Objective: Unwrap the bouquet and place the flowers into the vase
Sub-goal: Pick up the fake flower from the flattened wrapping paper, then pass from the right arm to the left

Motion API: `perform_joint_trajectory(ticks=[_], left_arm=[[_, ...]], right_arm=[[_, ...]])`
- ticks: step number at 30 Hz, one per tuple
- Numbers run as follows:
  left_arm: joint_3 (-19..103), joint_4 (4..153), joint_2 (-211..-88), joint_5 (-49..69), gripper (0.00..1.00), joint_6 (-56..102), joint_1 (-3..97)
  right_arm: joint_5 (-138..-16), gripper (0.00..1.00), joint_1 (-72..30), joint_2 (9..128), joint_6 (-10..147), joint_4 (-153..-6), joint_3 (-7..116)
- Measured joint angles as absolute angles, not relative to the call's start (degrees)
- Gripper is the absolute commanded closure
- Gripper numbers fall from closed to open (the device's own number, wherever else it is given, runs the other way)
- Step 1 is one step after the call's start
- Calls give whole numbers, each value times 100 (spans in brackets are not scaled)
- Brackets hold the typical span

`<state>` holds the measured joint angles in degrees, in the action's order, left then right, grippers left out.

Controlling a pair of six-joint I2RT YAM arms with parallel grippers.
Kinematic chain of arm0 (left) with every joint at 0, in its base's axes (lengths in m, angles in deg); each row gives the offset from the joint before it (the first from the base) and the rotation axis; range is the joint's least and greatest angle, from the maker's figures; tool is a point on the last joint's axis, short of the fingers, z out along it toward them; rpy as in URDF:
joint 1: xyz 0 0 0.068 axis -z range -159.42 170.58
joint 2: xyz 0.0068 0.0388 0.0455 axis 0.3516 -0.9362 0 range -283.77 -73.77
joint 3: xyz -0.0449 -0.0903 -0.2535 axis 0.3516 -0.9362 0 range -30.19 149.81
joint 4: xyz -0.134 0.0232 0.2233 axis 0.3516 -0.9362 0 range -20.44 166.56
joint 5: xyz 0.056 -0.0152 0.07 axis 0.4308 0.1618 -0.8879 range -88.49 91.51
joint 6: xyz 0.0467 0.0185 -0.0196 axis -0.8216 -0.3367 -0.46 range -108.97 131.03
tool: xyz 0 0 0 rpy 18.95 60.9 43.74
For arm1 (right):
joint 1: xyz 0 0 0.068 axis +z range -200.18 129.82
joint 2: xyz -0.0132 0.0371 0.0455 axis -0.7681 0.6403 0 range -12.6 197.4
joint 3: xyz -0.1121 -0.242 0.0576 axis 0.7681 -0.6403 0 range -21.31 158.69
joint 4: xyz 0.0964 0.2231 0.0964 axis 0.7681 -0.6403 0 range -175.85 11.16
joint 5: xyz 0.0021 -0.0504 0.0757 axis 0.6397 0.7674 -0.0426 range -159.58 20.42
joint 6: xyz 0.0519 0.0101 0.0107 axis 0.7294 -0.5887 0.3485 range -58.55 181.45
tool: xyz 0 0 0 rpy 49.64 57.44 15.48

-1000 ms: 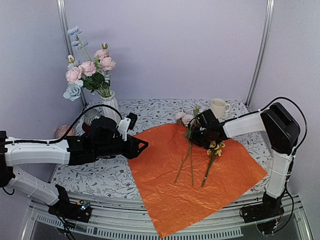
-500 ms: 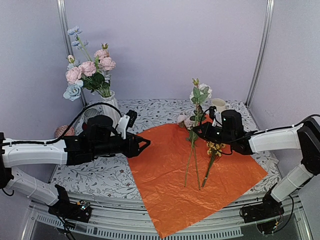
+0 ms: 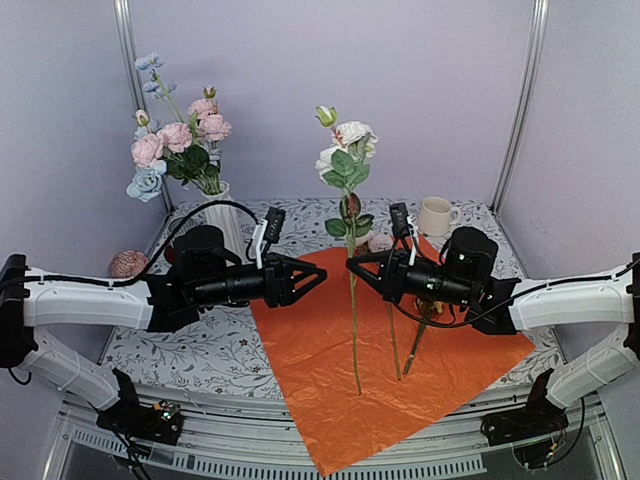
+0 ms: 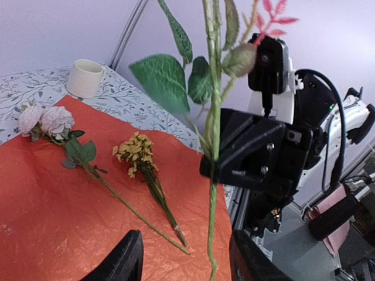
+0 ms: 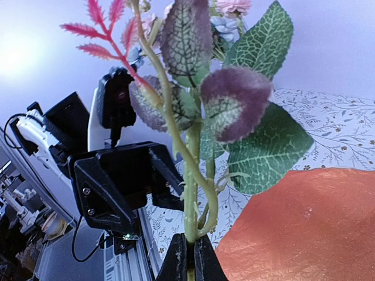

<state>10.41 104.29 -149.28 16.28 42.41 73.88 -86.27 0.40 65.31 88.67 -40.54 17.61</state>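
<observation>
My right gripper (image 3: 352, 265) is shut on the green stem (image 5: 190, 199) of a pale flower (image 3: 345, 160), holding it upright above the spread orange paper (image 3: 400, 350). My left gripper (image 3: 320, 272) is open and faces that stem from the left, tips just short of it. In the left wrist view the stem (image 4: 214, 193) hangs in line with the gap between my fingers (image 4: 126, 260). Pink flowers (image 4: 47, 120) and a yellow sprig (image 4: 133, 153) lie on the paper. The white vase (image 3: 218, 195) stands at the back left, holding pink and blue flowers (image 3: 180, 140).
A cream mug (image 3: 435, 215) stands at the back right, beyond the paper. A pinkish round object (image 3: 128, 263) sits at the far left by my left arm. Metal posts (image 3: 520, 100) rise at the back corners. The table has a floral cloth (image 3: 180, 350).
My right gripper has lifted the flower off the paper, stood it upright and carried it left. My left gripper has moved right toward it and opened a little wider.
</observation>
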Motion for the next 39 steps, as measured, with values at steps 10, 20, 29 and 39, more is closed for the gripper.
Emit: perform_joint_trajectory(ticks=[10, 20, 29, 39], left_arm=[[1087, 11598, -15157, 2264, 55, 4509, 7432], [1397, 11788, -15555, 2550, 66, 4678, 7438], [1404, 11788, -15634, 2598, 84, 4745, 7438], [1365, 11780, -15544, 2390, 100, 4706, 7447]], right_arm=[[-8903, 97, 467, 6538, 8253, -4048, 1820], [-8920, 97, 617, 6680, 8004, -4146, 2064], [-8922, 95, 672, 6811, 7916, -4216, 2154], [-8732, 65, 716, 6822, 7840, -4303, 2147]])
